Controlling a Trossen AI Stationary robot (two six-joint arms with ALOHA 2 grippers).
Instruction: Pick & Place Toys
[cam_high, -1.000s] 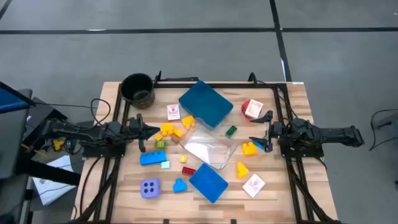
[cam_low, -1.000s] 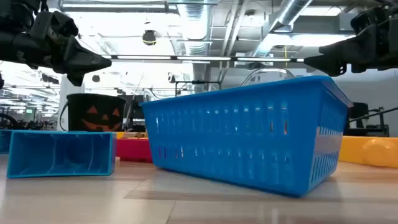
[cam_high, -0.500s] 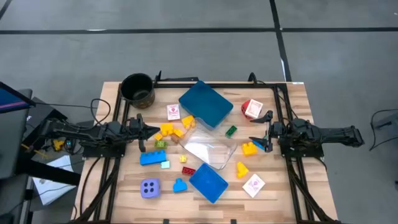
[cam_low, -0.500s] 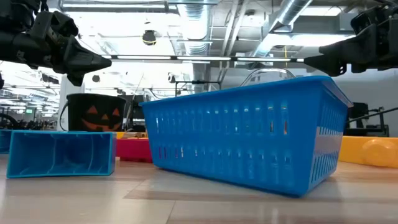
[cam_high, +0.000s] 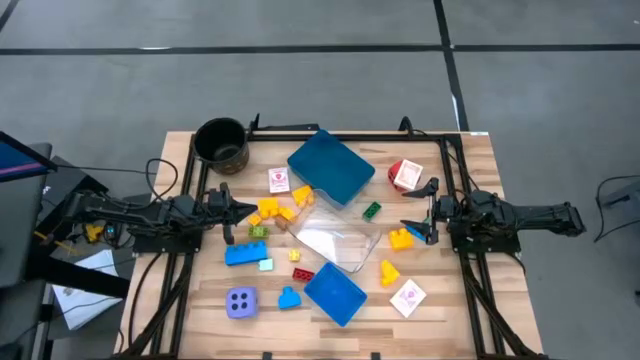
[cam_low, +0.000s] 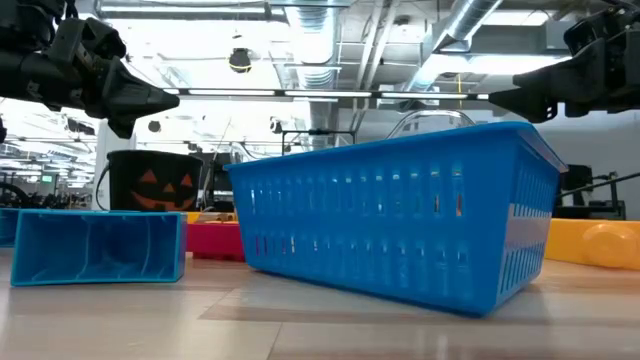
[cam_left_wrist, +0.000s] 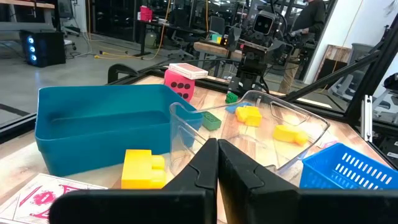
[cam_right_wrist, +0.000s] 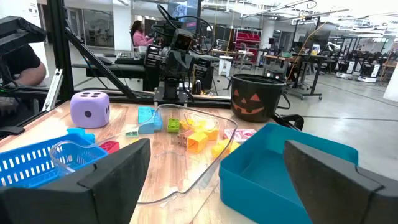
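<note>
Lying scattered across the middle of the high view, the toys surround a clear plastic tray (cam_high: 338, 243). A long blue brick (cam_high: 245, 254) lies left of centre, its long axis running nearly left to right. The lavender die (cam_high: 240, 301) sits at lower left, the red die (cam_high: 405, 175) at upper right with a white card on top. Two blue trays (cam_high: 331, 166) (cam_high: 335, 293) lie above and below centre. Left gripper (cam_high: 250, 207), clenched and holding nothing, hovers near yellow bricks (cam_high: 276, 210); right gripper (cam_high: 416, 211) hovers with jaws spread, just beside a yellow brick (cam_high: 400, 238).
</note>
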